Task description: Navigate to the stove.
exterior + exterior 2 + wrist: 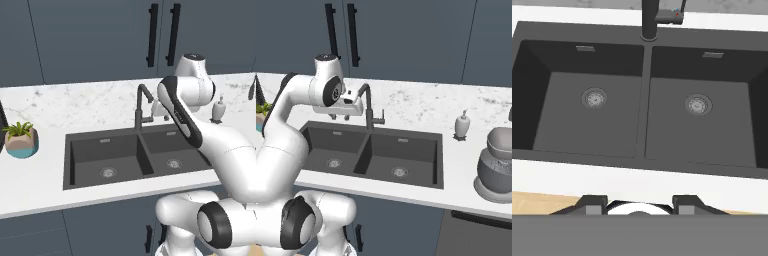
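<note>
Stove nowhere among the things ahead: no black glass cooktop, no ring burners, no knob row. Parked instead square in front of the dark double-basin sink (137, 155), set into the white marble bench (60, 100), with the black faucet (141, 107) rising behind the divider between the two basins. Seen from the hand view looking down into both basins, a drain in each, bench edge just below.

Outward from the sink: a small potted plant (21, 139) on the bench well to the left, a white soap dispenser (462, 125) just right of the sink, and farther right a grey stand mixer with its bowl (498, 165) at the edge of the right base view. Dark blue cabinets (90, 35) with black bar handles above.

Tool (639, 202) held high above the sink's front rim, pointing down; fingers (592, 203) set well apart, nothing between them, so wide and empty.

Judged as still in the driving step, not yet arrived. Next move calls for base travel along the bench line, arm kept tucked; which way cannot be told from here, though the dark panel under the bench at far right hints at an appliance that side.
</note>
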